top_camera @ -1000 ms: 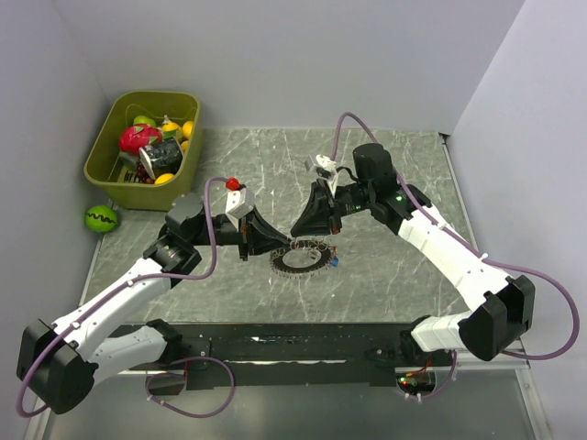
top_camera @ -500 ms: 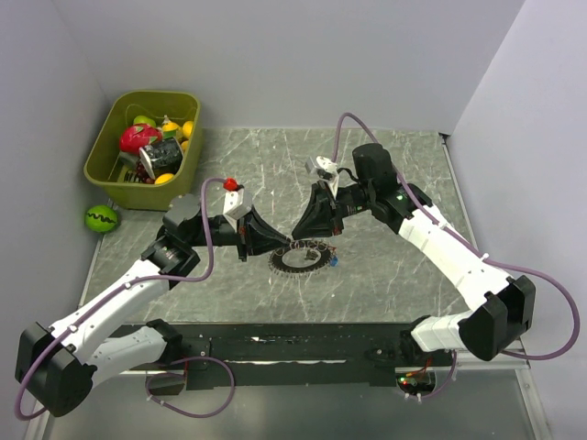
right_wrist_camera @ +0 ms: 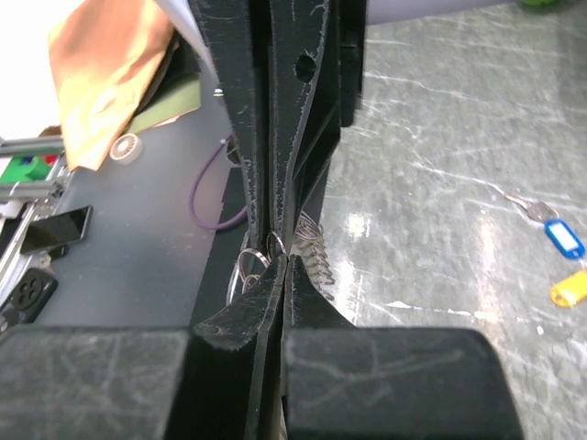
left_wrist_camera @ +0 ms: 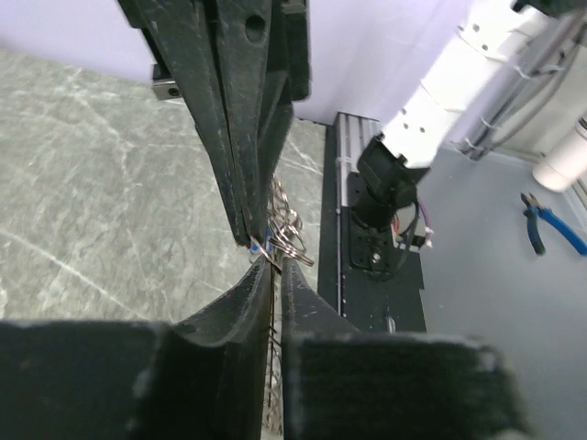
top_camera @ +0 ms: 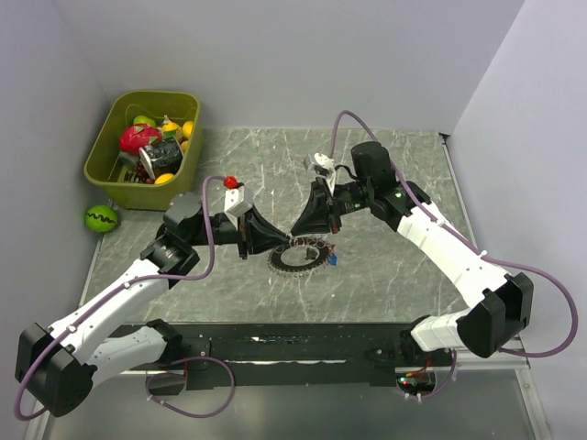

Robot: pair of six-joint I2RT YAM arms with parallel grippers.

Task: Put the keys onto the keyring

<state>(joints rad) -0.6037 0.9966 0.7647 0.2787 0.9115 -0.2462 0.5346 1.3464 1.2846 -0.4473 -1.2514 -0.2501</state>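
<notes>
From above, the keyring (top_camera: 299, 259) hangs tilted in the air above mid-bench (top_camera: 385, 174), a dark beaded loop, with the keys (top_camera: 332, 260) just beside its right edge. The left hand (top_camera: 275, 241) and right hand (top_camera: 295, 233) meet tip to tip over the ring's upper-left rim. In the left wrist view, the left hand's fingers stand almost together, only a thin slit between them, and small silver wire loops sit right at their tips; whether they pinch them I cannot tell. In the right wrist view, the right hand's fingers are pressed together beside the same loops, and the keys lie apart on the bench with a blue tag (right_wrist_camera: 558, 234) and a yellow tag (right_wrist_camera: 569, 289).
</notes>
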